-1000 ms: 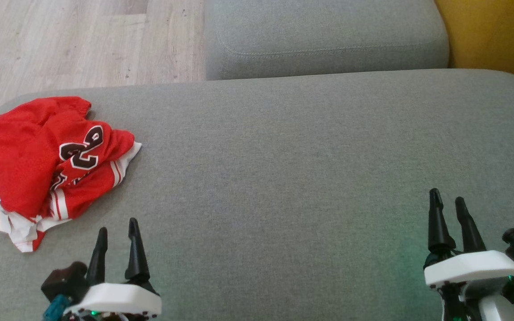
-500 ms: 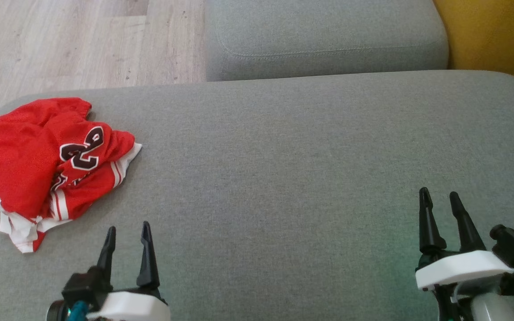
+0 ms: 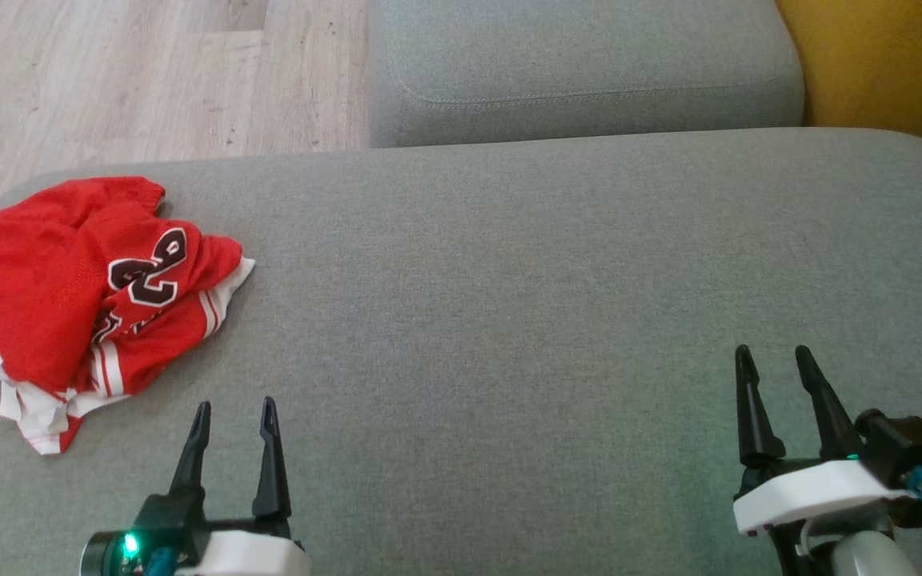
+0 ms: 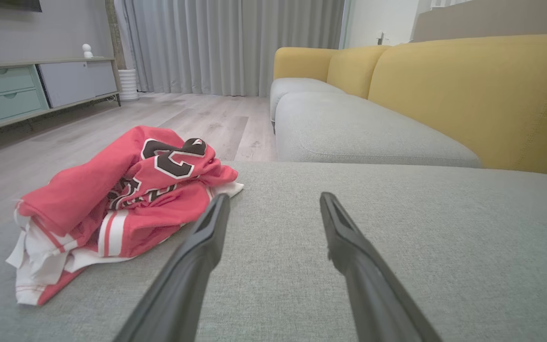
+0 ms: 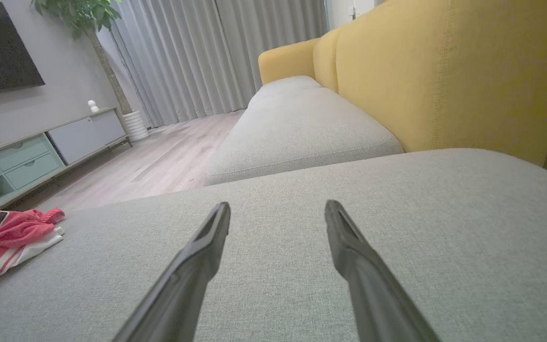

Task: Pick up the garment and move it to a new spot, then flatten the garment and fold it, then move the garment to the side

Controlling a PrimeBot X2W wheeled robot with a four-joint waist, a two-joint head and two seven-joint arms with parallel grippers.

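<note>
Looking at the first step here: nothing is picked up yet, so the robot is only lining up to grab the garment. The red jersey (image 3: 85,296) lies in a crumpled heap at the left edge of the head view, number print facing up. It sits on the grey sofa cushion (image 3: 509,320), near the cushion's far left corner, with the wood floor (image 3: 109,72) beyond.

The left tool (image 3: 235,402) is at the lower left with its fingers spread wide and nothing between them. It's near the heap, just below and to the right of it, but not touching. The right tool (image 3: 772,349) at the lower right is also wide and empty, well apart from the cloth.

Next up is probably the left arm reaching up and left in the frame, dropping over a raised fold and pinching through several layers. The fabric looks limp, so a shallow pinch might only drag one layer. The bare middle of the cushion looks like a good new spot.
</note>
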